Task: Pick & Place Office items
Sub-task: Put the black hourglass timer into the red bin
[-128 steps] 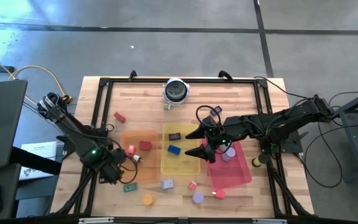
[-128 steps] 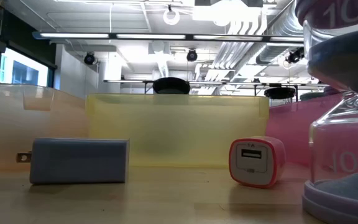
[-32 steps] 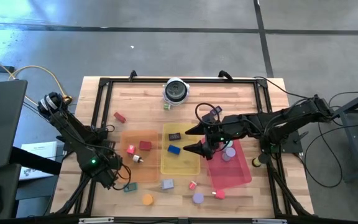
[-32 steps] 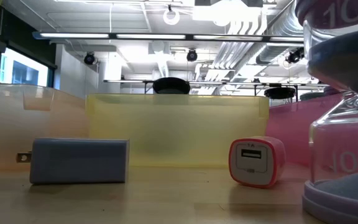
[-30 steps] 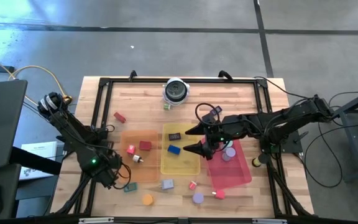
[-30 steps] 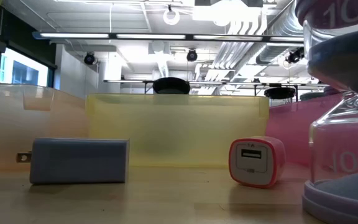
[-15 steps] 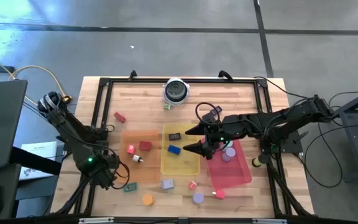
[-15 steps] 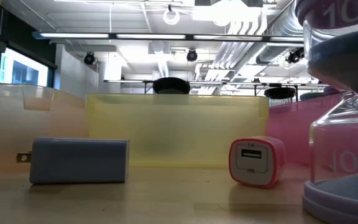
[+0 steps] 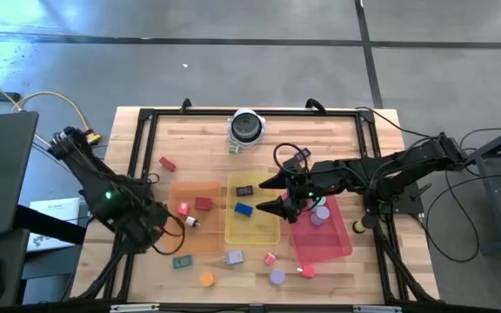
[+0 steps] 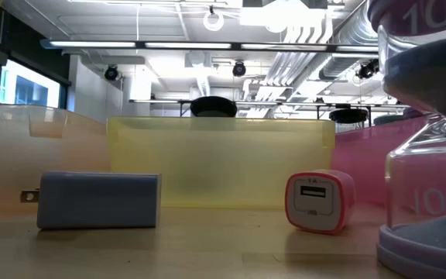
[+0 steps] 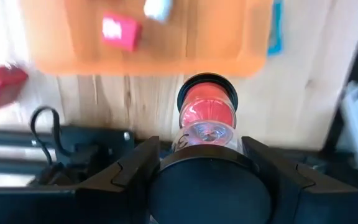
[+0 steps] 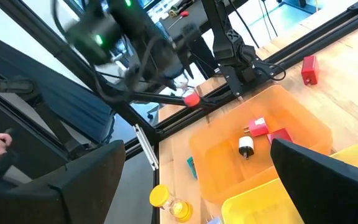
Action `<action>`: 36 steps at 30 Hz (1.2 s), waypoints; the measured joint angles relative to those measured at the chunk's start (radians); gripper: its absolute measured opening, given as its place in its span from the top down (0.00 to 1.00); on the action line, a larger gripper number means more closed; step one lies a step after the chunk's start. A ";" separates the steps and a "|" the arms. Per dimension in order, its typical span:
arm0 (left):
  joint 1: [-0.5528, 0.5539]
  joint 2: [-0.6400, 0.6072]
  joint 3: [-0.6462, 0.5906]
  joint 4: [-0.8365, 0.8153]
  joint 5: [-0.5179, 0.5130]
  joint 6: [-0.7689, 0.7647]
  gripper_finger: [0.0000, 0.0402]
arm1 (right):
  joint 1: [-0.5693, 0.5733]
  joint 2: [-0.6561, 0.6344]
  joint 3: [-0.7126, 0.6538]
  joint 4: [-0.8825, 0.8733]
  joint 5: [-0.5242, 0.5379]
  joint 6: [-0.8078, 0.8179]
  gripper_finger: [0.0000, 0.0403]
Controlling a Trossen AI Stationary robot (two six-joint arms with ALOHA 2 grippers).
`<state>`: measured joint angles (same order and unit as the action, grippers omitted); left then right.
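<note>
Three trays [image 9: 252,224]; perhaps fifteen items [image 9: 243,209]

- Three trays are sitting side by side mid-table: left tray [image 9: 200,216], mid tray [image 9: 252,228], right tray [image 9: 330,243].
- Round object [image 9: 246,127] is standing at the far edge, behind the mid tray.
- Block [image 9: 167,163] is lying alone, far-left of the left tray.
- Two blocks [image 9: 203,203] and a plug [image 9: 191,222] are lying in the left tray; two more blocks [image 9: 244,209] in the mid tray; discs [image 9: 322,212] in the right.
- Charger [image 9: 234,258], small charger [image 9: 270,258], hourglass [image 9: 277,276] are sitting in front of the trays, w/ disc [image 9: 206,279] at the near edge.
- Left gripper [image 9: 156,233] is hanging at the left tray's left edge; right gripper [image 9: 272,195] is hanging btw mid and right trays.
</note>
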<state>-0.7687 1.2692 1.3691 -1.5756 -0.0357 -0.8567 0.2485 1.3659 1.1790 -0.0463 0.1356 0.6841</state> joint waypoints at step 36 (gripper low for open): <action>0.285 -0.030 0.274 1.132 -0.702 1.086 0.50 | -0.016 0.000 0.000 0.571 0.151 0.017 0.02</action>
<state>-0.4833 1.2388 1.6432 -0.4438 -0.7376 0.2291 0.2325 1.3659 1.1793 0.5244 0.2867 0.7007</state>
